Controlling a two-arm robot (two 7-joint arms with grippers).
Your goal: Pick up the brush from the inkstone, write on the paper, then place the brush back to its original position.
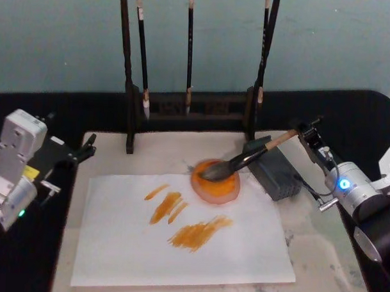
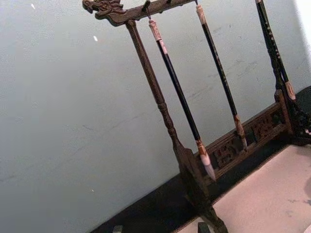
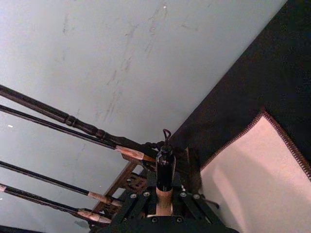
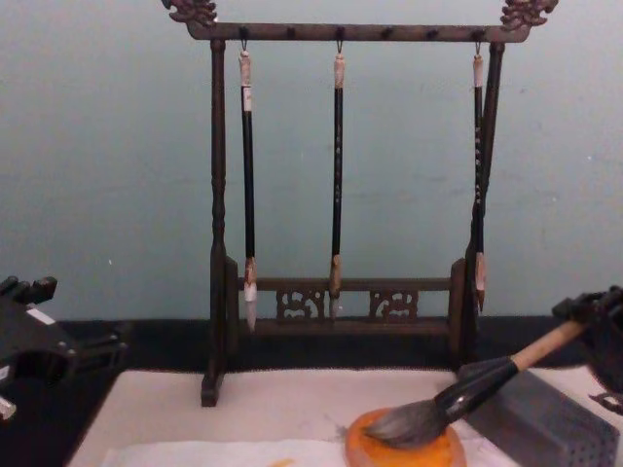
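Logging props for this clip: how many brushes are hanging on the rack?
3 on the rack: left brush, middle brush, right brush. None seems hidden.

No text, label or number here is clear enough to read.

Rear: brush rack [image 1: 190, 110]; right: grey block [image 1: 277, 174]; paper [image 1: 146, 253] unobstructed.

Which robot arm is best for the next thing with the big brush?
The right. The right gripper is shut on the brush, whose tuft lies in the inkstone beside the already painted paper. The left gripper sits off past the left edge of the mat.
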